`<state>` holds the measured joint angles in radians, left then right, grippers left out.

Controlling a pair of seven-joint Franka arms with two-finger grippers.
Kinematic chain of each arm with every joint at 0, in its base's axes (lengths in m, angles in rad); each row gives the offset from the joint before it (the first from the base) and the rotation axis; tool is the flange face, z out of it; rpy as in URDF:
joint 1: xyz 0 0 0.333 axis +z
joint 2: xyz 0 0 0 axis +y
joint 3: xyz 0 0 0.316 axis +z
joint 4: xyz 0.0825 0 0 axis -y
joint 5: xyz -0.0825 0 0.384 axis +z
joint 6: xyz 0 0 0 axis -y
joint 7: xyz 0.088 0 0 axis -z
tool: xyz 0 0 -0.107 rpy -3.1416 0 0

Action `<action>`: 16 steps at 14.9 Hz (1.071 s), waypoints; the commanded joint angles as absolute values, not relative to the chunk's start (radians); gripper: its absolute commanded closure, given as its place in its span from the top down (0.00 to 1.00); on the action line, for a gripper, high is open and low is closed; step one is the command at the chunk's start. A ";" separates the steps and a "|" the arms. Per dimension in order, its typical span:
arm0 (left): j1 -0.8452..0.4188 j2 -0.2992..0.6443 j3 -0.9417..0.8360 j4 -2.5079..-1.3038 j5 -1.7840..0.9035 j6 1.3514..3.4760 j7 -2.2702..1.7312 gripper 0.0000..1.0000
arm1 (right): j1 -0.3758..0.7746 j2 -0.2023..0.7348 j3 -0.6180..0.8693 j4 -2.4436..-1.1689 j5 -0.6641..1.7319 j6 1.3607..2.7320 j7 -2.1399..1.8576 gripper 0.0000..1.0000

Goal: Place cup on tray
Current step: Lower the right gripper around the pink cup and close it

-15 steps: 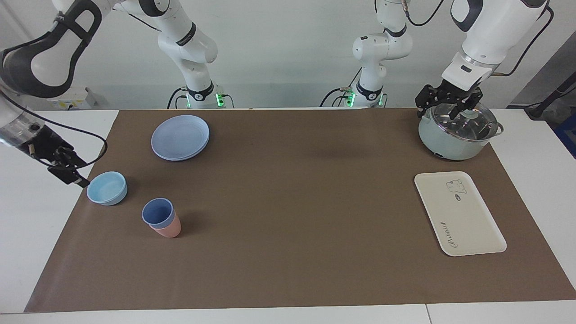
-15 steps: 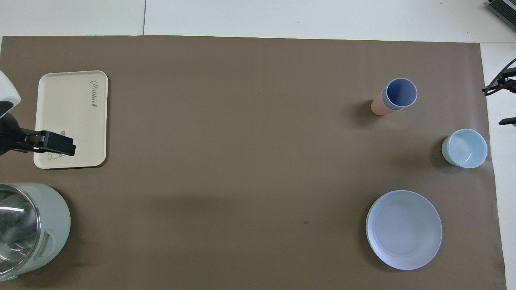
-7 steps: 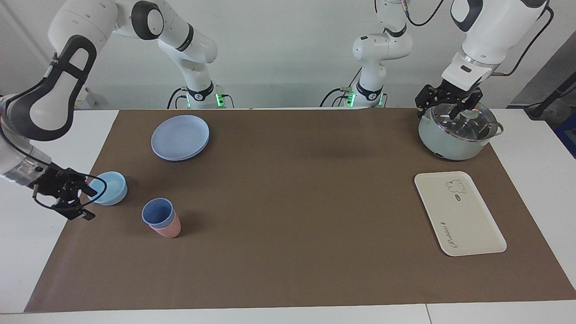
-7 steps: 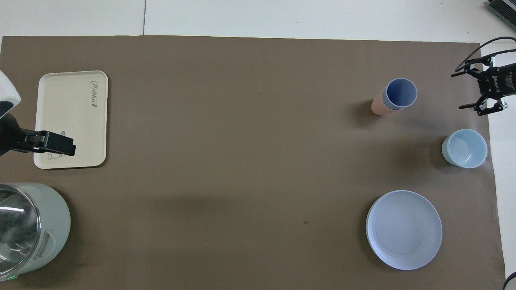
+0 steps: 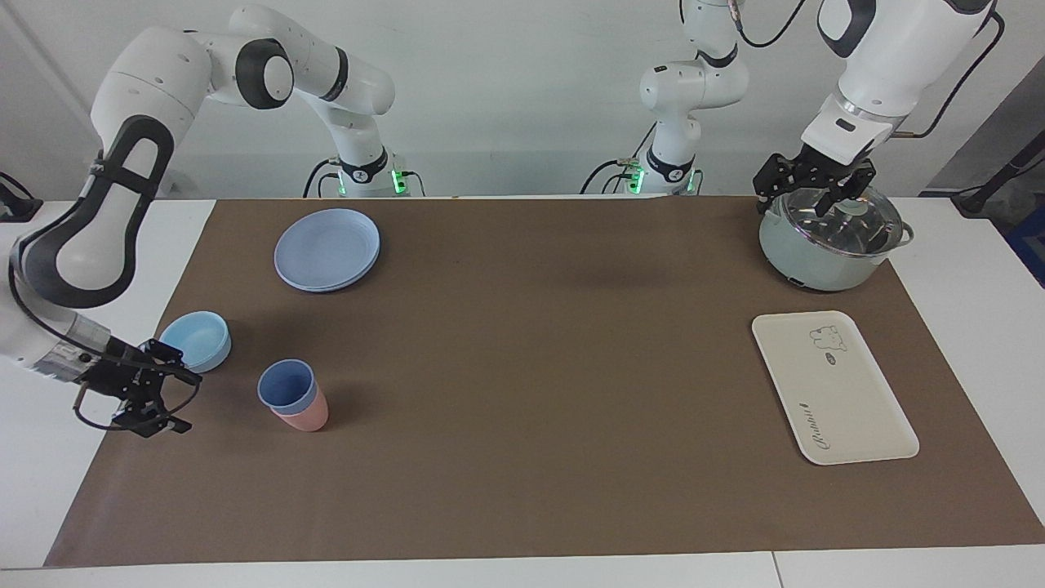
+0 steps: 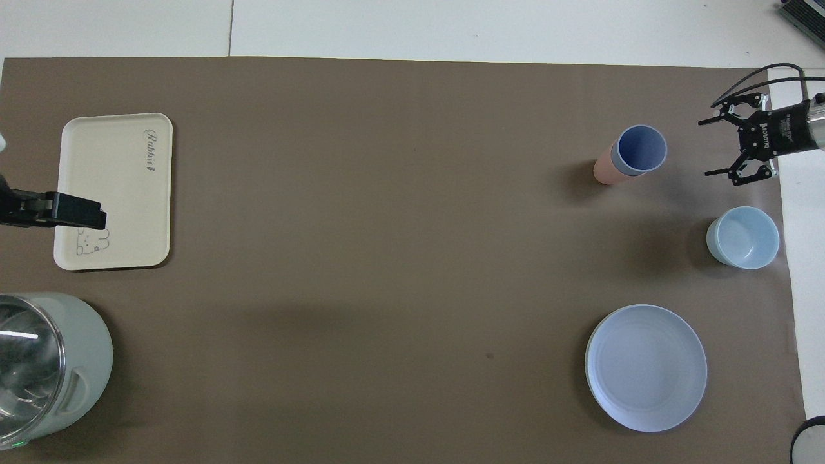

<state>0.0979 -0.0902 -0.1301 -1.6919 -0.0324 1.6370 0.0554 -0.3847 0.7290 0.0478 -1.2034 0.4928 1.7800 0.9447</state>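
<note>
The periwinkle-blue cup [image 5: 286,385] [image 6: 639,148] stands upright, nested inside a salmon-pink tumbler [image 5: 308,419] [image 6: 604,171], toward the right arm's end of the mat. My right gripper [image 5: 186,403] [image 6: 707,148] is open and empty. It hangs low over the mat's edge beside the cup, its jaws turned toward the cup with a gap between them and it. The cream tray [image 5: 833,392] [image 6: 116,174] lies bare toward the left arm's end. My left gripper [image 5: 800,200] [image 6: 97,218] waits open and empty over the tray.
A light-blue bowl [image 5: 196,341] [image 6: 742,237] sits close to the right gripper, nearer to the robots. Stacked blue plates [image 5: 326,249] [image 6: 646,367] lie nearer still. A pale-green pot [image 5: 829,253] [image 6: 77,361] with a glass lid stands beside the tray, nearer to the robots.
My right gripper has swung from beside the bowl, away from the robots, and now faces the cup from the side. The left gripper has barely shifted. No object has moved.
</note>
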 commanded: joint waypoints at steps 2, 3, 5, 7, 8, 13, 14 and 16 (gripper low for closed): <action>0.104 -0.092 -0.140 -1.692 -0.034 1.637 0.048 1.00 | -0.376 0.727 0.057 -1.253 0.541 1.772 0.971 1.00; 0.104 -0.091 -0.141 -1.684 -0.014 1.617 0.048 1.00 | -0.377 0.727 0.057 -1.270 0.566 1.776 0.971 1.00; 0.104 -0.086 -0.144 -1.667 -0.011 1.606 0.043 1.00 | -0.382 0.732 0.057 -1.275 0.623 1.776 0.962 1.00; 0.103 -0.089 -0.146 -1.680 -0.011 1.623 0.038 1.00 | -0.377 0.735 0.057 -1.276 0.682 1.773 0.962 1.00; 0.103 -0.087 -0.146 -1.678 -0.011 1.623 0.038 1.00 | -0.379 0.736 0.057 -1.278 0.686 1.772 0.962 1.00; 0.101 -0.092 -0.147 -1.687 -0.011 1.634 0.038 1.00 | -0.382 0.793 0.057 -1.305 0.788 1.776 0.870 1.00; 0.101 -0.092 -0.147 -1.687 -0.011 1.635 0.038 1.00 | -0.380 0.804 0.057 -1.305 0.811 1.778 0.868 1.00; 0.101 -0.092 -0.147 -1.689 -0.011 1.638 0.038 1.00 | -0.370 0.804 0.057 -1.307 0.828 1.767 0.868 1.00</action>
<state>0.0986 -0.0902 -0.1413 -1.6888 -0.0248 1.6318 0.0531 -0.3725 0.8021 0.0514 -1.3046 0.7950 1.7686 0.8912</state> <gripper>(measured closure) 0.000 0.000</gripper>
